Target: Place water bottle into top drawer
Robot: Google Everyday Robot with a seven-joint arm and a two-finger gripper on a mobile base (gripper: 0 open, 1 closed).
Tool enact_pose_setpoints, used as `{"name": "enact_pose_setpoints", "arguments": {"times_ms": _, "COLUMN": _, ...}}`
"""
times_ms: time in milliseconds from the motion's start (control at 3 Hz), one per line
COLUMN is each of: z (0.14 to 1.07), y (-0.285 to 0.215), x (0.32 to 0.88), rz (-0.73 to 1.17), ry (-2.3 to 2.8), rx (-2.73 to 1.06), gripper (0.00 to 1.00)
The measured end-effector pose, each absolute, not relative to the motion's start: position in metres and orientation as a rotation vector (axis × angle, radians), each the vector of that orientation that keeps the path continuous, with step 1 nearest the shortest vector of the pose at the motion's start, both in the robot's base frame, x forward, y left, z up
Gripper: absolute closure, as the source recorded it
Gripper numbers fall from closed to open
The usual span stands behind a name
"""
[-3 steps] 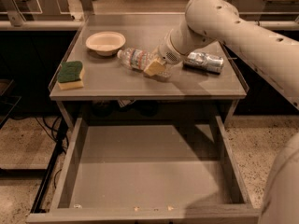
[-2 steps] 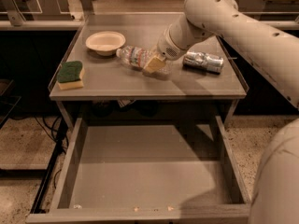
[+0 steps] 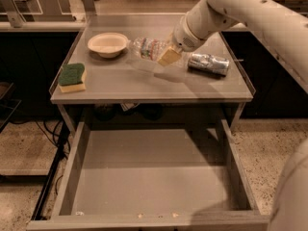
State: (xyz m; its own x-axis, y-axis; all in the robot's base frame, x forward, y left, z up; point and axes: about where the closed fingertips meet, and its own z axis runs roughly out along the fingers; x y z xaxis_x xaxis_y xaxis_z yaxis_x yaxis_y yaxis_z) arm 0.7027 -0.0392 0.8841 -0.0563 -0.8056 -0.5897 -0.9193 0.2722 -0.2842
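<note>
Water bottle [image 3: 148, 48], small and of clear ribbed plastic with a red-marked label, lies on its side at the back centre of the grey metal bench [image 3: 144, 84], its capped end pointing towards a shallow cream bowl [image 3: 108, 44]. The tool [image 3: 169, 57] of the white robot arm [image 3: 231, 11], reaching in from the upper right, has its tan fingers closed on the other end of the water bottle. The bottle looks to sit just clear of the bench top, with a soft shadow beneath it, though contact cannot be ruled out.

A crushed silver can [image 3: 208, 63] lies on its side just right of the tool, apart from the bottle. The bowl stands upright just left of the bottle's cap. A green-topped yellow sponge [image 3: 72, 77] rests near the bench's front left corner, well apart from the bottle.

Below the bench top, the top drawer [image 3: 149, 177], wide, shallow and grey with low side walls, is pulled fully out towards the camera, its flat bottom bare except for a few pale specks at the front edge.
</note>
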Motion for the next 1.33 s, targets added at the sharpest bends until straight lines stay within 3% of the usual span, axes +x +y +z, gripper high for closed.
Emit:
{"name": "enact_pose_setpoints", "arguments": {"times_ms": 333, "z": 0.907, "y": -0.056, "x": 0.679, "rz": 0.184, "ry": 1.855, "rx": -1.547, "gripper": 1.00}}
{"name": "enact_pose_setpoints", "arguments": {"times_ms": 1000, "z": 0.939, "y": -0.098, "x": 0.578, "rz": 0.063, "ry": 1.840, "rx": -1.499, "gripper": 1.00}}
{"name": "enact_pose_setpoints", "arguments": {"times_ms": 1333, "z": 0.939, "y": -0.098, "x": 0.578, "rz": 0.063, "ry": 1.840, "rx": -1.499, "gripper": 1.00}}
